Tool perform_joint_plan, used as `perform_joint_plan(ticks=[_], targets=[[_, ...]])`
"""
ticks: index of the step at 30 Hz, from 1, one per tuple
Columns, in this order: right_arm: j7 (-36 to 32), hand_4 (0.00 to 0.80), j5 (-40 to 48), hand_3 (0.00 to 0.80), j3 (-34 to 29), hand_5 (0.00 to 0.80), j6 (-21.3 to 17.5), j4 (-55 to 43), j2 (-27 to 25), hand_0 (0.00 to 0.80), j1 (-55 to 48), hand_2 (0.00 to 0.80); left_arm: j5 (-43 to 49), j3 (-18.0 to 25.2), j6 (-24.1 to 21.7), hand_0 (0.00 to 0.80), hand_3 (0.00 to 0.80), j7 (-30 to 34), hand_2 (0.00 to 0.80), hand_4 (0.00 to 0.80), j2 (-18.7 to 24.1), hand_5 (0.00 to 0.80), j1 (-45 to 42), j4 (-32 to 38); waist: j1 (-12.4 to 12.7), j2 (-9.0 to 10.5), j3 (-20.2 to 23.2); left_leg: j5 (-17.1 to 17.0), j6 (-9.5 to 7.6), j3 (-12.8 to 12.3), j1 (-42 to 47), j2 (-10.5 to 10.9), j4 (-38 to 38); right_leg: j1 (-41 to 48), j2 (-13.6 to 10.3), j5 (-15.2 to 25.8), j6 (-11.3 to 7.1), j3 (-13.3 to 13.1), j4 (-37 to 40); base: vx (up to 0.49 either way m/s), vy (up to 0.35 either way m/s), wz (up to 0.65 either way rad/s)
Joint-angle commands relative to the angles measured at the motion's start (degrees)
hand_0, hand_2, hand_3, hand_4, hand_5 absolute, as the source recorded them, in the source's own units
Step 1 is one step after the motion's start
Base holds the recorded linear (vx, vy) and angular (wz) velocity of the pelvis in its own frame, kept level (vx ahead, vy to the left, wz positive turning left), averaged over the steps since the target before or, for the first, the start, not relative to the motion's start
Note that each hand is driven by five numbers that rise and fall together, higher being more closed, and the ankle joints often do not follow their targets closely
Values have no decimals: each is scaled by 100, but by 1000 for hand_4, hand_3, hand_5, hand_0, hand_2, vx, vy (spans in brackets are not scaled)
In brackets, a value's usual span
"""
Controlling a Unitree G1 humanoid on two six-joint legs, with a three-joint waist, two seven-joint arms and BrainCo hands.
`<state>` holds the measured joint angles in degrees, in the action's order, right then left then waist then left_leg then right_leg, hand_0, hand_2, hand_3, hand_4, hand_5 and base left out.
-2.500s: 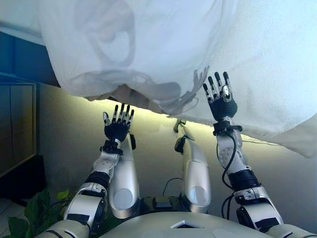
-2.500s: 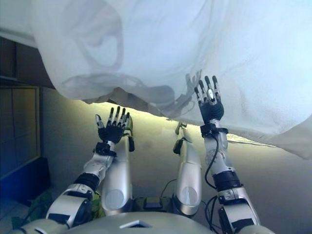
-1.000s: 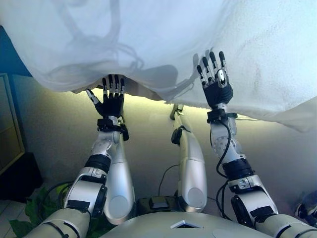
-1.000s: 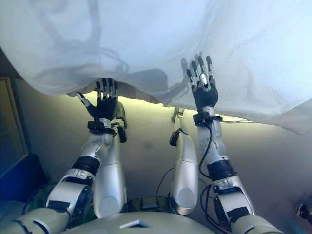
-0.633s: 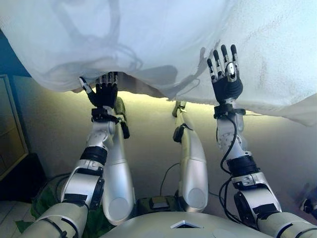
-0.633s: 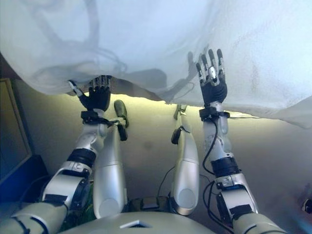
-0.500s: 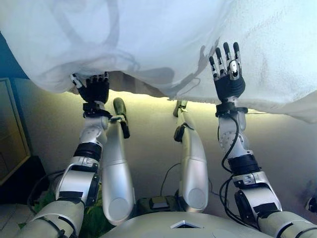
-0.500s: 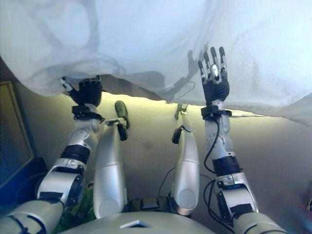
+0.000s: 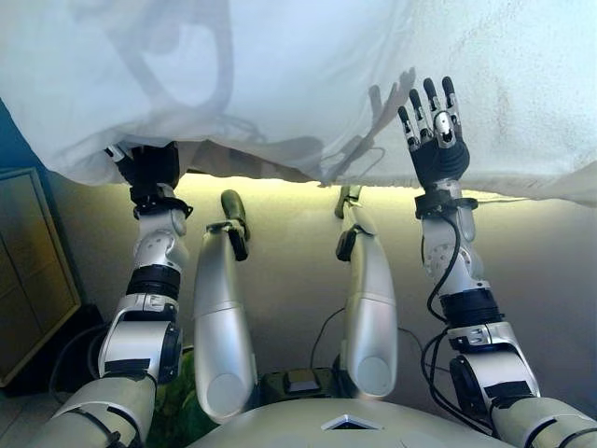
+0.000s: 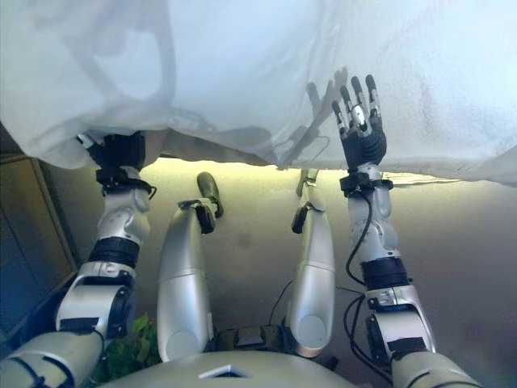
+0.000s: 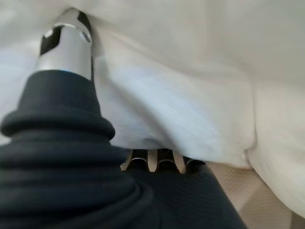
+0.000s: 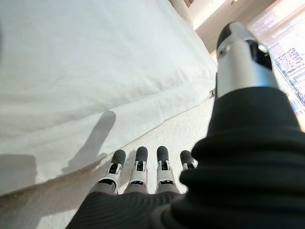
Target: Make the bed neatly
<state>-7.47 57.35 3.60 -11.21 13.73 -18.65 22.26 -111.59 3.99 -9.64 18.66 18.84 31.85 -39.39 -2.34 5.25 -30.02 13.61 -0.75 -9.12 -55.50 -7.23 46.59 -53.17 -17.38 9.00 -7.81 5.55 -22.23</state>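
A white duvet (image 9: 280, 75) covers the bed and hangs over its near edge, rumpled at the left. My left hand (image 9: 149, 168) is at the hem on the left; its fingers are tucked under the cloth and its thumb (image 11: 66, 38) lies against it, but the hand is open. My right hand (image 9: 437, 140) is open, its fingers (image 12: 138, 162) straight and spread, held up in front of the duvet on the right. The right wrist view shows the duvet's edge (image 12: 86, 62) past the fingertips, apart from them.
Below the hem runs a lit yellowish strip (image 9: 280, 182) along the bed's side panel (image 9: 289, 271). A wooden cabinet (image 9: 28, 271) stands at the left, with a green plant (image 10: 129, 339) on the floor beside it.
My left hand has come down a little and moved left to the hem, its fingers slipping under the cloth. My right hand has come down a little, still open. The camera has shifted.
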Motion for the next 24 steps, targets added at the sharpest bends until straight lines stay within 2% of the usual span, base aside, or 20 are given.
perform_joint_plan(ticks=[1,5,10,19,24], targets=[[-229,0,-167,0,-529,0,-13,-807,-434,0,-384,0,-141,750,-369,0,0,10,0,0,147,0,-49,197,-36,-564,23,-710,307,477,344,243,-918,161,-161,-879,50,-108,-1307,23,107,0],[-344,0,-238,0,-666,0,98,-845,-454,0,-505,0,-141,951,-346,0,0,-8,0,0,70,0,-365,196,-3,-718,23,-764,331,463,557,304,-1055,293,-232,-940,53,-111,-1308,11,98,6],[-475,0,-369,0,-759,0,217,-945,-496,0,-626,0,-141,1113,-416,0,0,-126,0,0,-51,0,-690,245,79,-818,23,-808,356,466,839,358,-1229,541,-352,-1004,44,-36,-1277,-16,76,10],[-345,0,-366,0,-704,0,214,-1034,-477,0,-584,0,-141,1392,-333,0,0,-497,0,0,440,0,-787,148,318,-751,23,-843,405,526,1126,325,-1340,976,-512,-1050,23,226,-1295,-33,-12,17],[-235,0,-428,0,-740,0,264,-1033,-466,0,-538,0,-137,1511,-312,0,0,-609,0,0,568,0,-760,67,403,-773,23,-910,419,589,1422,416,-1564,1318,-555,-1005,-14,340,-1110,-26,35,10]])
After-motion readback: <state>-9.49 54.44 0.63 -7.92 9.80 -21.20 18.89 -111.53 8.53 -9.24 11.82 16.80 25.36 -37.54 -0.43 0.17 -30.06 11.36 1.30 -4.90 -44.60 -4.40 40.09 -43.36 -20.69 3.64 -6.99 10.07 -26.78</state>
